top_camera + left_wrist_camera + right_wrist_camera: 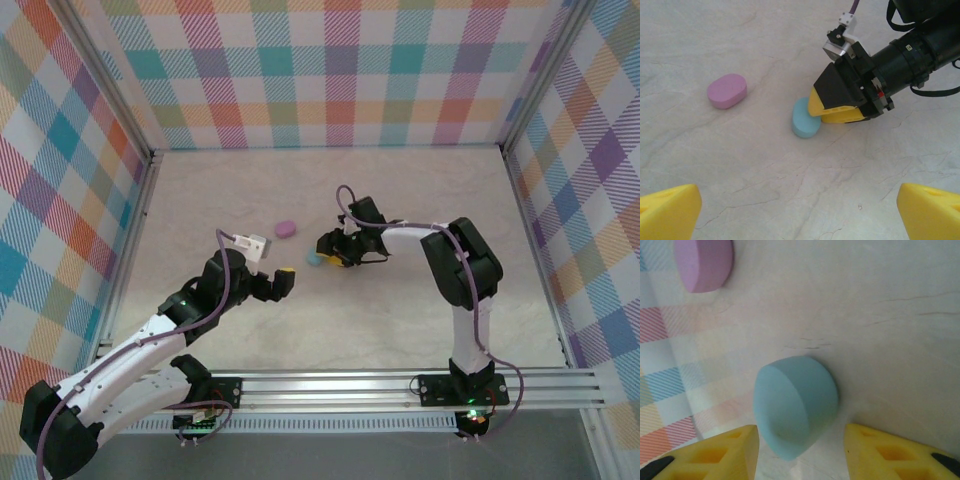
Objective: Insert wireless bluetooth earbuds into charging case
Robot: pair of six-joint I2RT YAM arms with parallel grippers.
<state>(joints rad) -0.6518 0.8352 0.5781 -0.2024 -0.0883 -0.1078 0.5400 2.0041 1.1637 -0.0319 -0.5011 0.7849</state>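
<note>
table (400, 320): pale marbled surface, plaid walls (340, 70) along three edges.
left gripper (800, 215): fingers spread wide, grasping nothing, above the table's near-left part.
right gripper (801, 452): fingers released, straddling the blue case (802, 122), a gap showing at one finger.
pink case (727, 91): closed, flat, left of mid-table, nearer the far edge.
blue case: closed, about mid-table, near the pink case.
</note>
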